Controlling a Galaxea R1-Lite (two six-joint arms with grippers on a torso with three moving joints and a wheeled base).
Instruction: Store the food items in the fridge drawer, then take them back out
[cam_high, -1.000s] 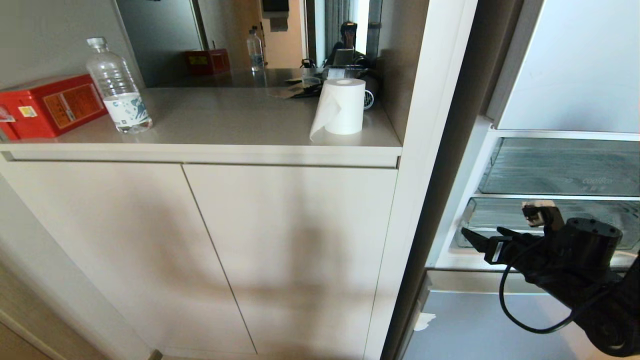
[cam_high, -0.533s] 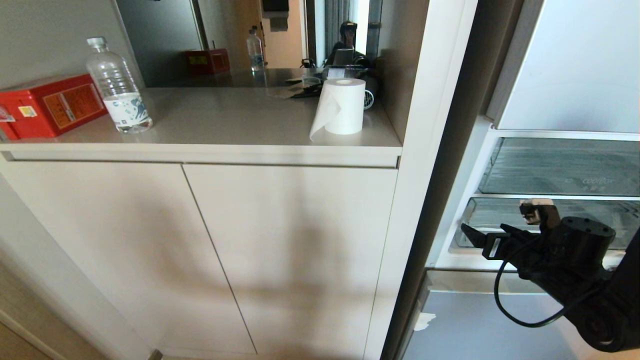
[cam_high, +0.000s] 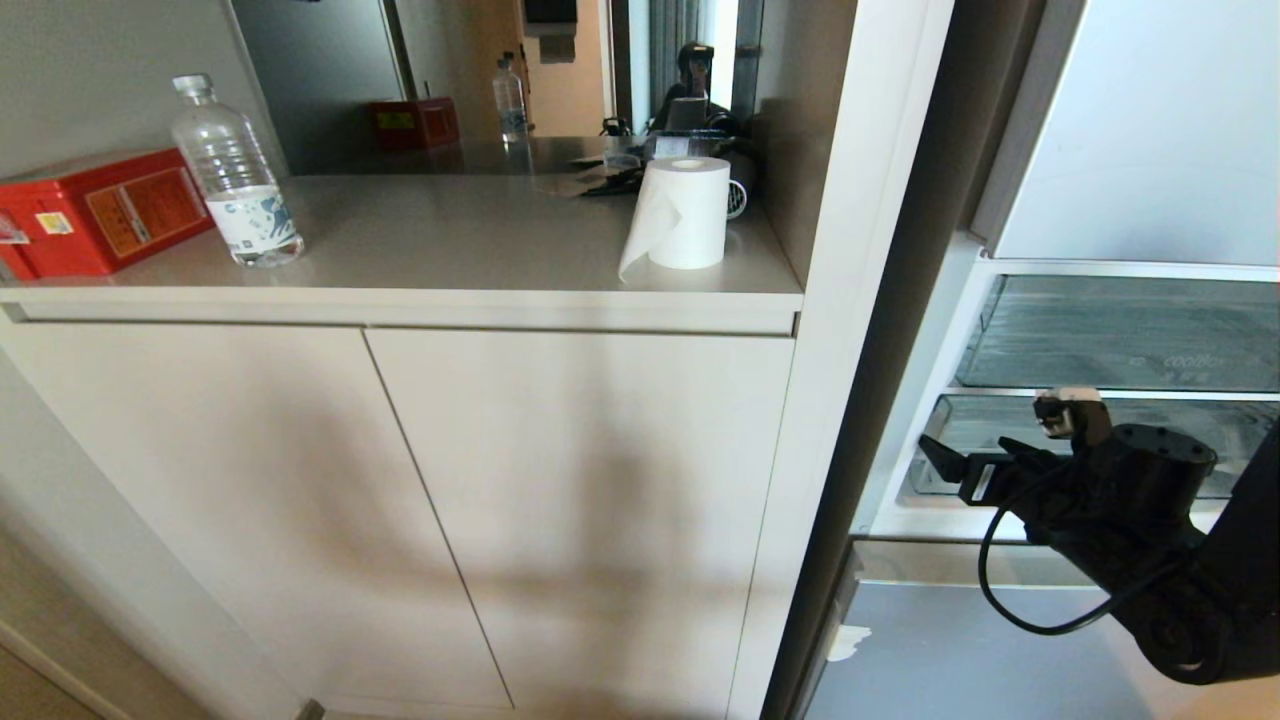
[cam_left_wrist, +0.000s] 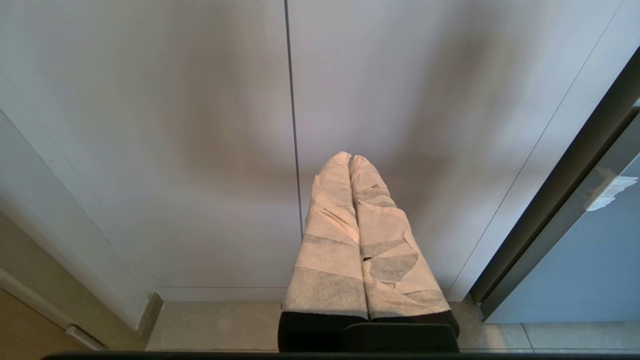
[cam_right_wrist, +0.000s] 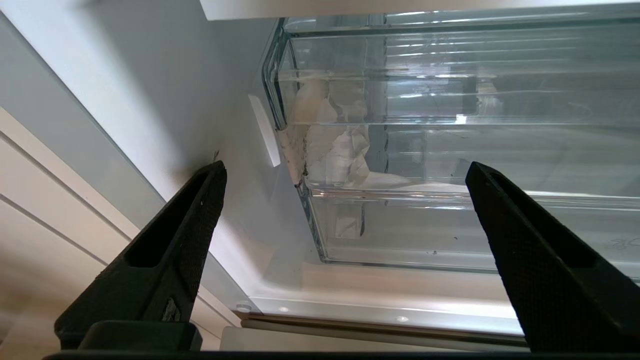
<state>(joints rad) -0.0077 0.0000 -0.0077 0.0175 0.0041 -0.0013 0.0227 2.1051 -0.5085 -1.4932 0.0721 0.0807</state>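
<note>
My right gripper (cam_high: 975, 458) hangs open just in front of the lower clear fridge drawer (cam_high: 1010, 430), at its left end. In the right wrist view the gripper (cam_right_wrist: 345, 167) has its black fingers (cam_right_wrist: 175, 235) spread wide with nothing between them, and the drawer's clear front wall (cam_right_wrist: 450, 230) lies straight ahead. The food items are out of view. My left gripper (cam_left_wrist: 350, 157) is parked low with its taped fingers shut together, facing the cabinet doors (cam_left_wrist: 200, 125).
A second clear bin (cam_high: 1120, 335) sits above the drawer. Crumpled white paper (cam_right_wrist: 340, 145) shows through the clear walls. On the counter (cam_high: 450, 240) stand a red box (cam_high: 100, 210), a water bottle (cam_high: 235, 170) and a paper roll (cam_high: 685, 210). The lower fridge door (cam_high: 980, 650) is below.
My right gripper has edged slightly up and in toward the drawer front. Nothing else has moved.
</note>
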